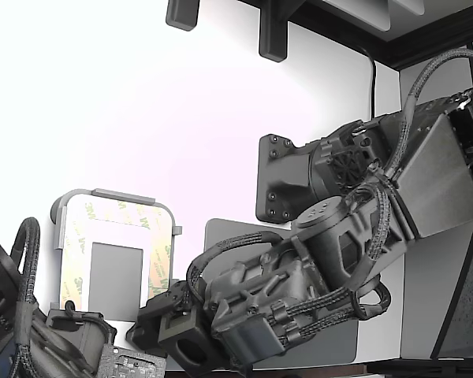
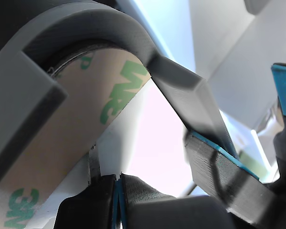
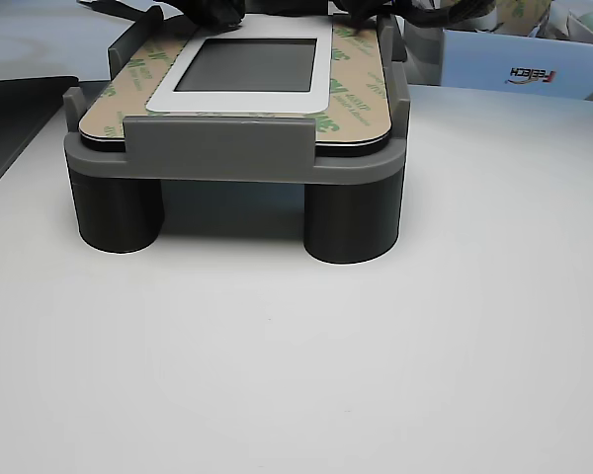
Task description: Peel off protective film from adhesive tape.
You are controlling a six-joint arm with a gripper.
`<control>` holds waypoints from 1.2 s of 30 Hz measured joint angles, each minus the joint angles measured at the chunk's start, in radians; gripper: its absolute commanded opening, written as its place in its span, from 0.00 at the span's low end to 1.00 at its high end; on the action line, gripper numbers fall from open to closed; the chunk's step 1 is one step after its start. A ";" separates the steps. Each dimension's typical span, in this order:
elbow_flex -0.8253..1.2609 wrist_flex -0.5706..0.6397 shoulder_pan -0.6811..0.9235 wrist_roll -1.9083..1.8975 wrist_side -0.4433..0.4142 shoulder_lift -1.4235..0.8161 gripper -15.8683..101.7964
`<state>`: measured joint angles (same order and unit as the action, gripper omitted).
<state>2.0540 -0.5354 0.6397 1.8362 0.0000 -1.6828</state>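
"3M" on protective film (image 2: pixel 109 102); "FEELECH" box (image 3: pixel 529 71)

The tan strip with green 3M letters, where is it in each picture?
Exterior view: the protective film frames the grey square, lower left.
Wrist view: it fills the left side, very close up.
Other view: it rims the plate at the top.
Shared landmark: the grey holder cradling the plate.

A white table (image 3: pixel 376 375) carries a grey legged fixture (image 3: pixel 237 158) and a flat grey pad (image 1: pixel 229 232).
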 measured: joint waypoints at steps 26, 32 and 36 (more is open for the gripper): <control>-0.048 -0.055 0.002 -0.012 0.002 0.015 0.05; -0.048 -0.052 0.002 -0.014 0.002 0.015 0.05; -0.048 -0.052 0.002 -0.014 0.002 0.015 0.05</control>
<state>2.0064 -0.5875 0.6412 1.8224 0.0015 -1.6674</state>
